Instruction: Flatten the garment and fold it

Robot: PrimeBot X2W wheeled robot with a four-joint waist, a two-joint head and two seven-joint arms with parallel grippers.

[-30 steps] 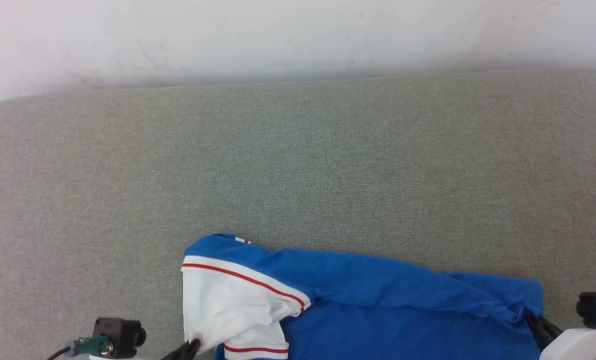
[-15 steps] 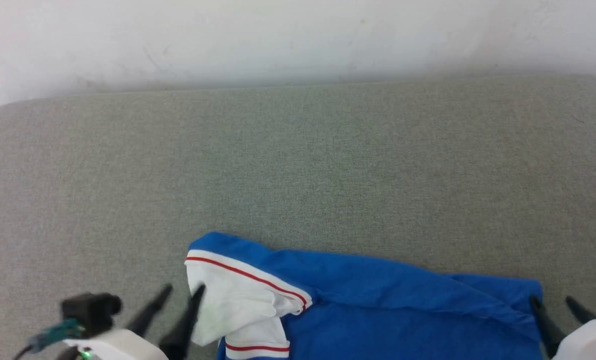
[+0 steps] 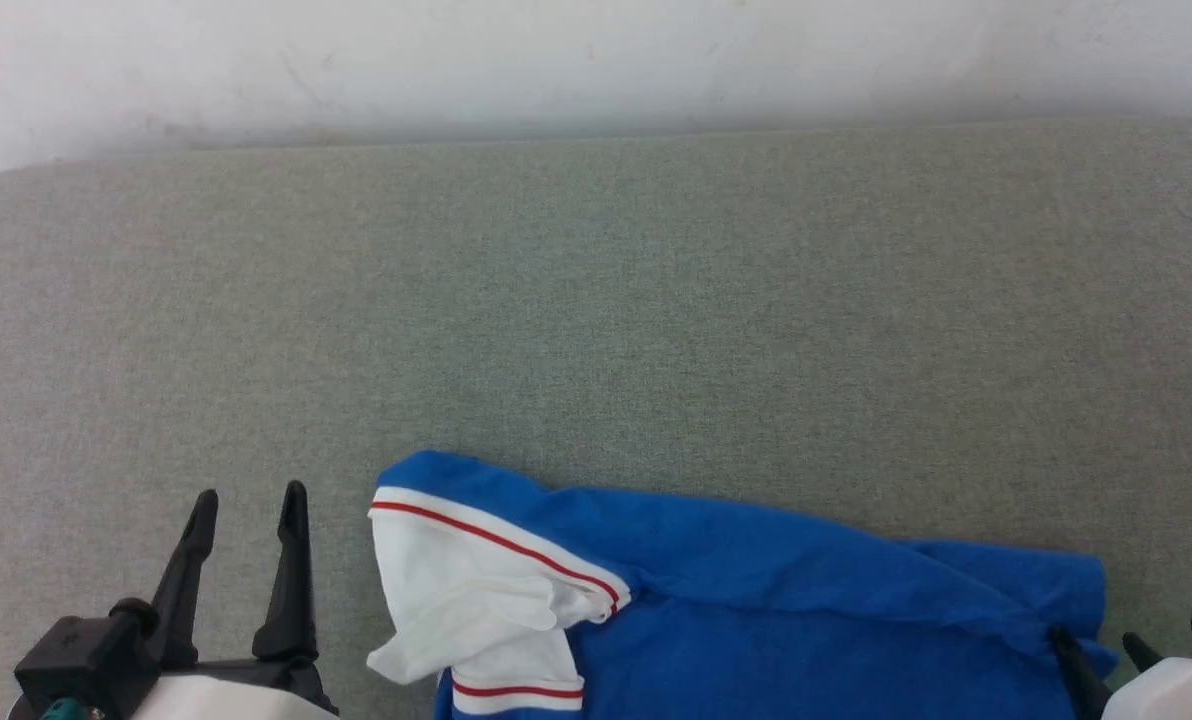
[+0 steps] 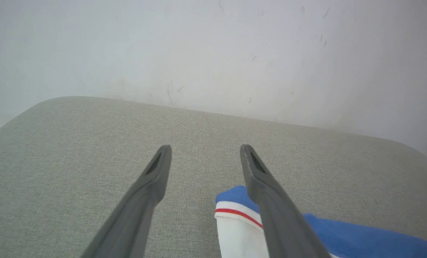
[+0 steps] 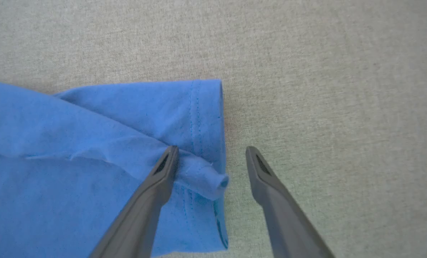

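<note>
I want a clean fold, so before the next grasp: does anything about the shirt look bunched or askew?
Yes. The garment is not flat: a slanting ridge of blue cloth crosses it, its white sleeve lies crumpled at the left end, and the hem corner is rolled into a small tube beside the open right gripper.

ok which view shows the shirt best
The head view: the shirt spans it from white sleeve to blue hem, though the bottom edge crops it. The left wrist view catches the sleeve end, partly behind a finger. The right wrist view shows the blue hem corner close up.
</note>
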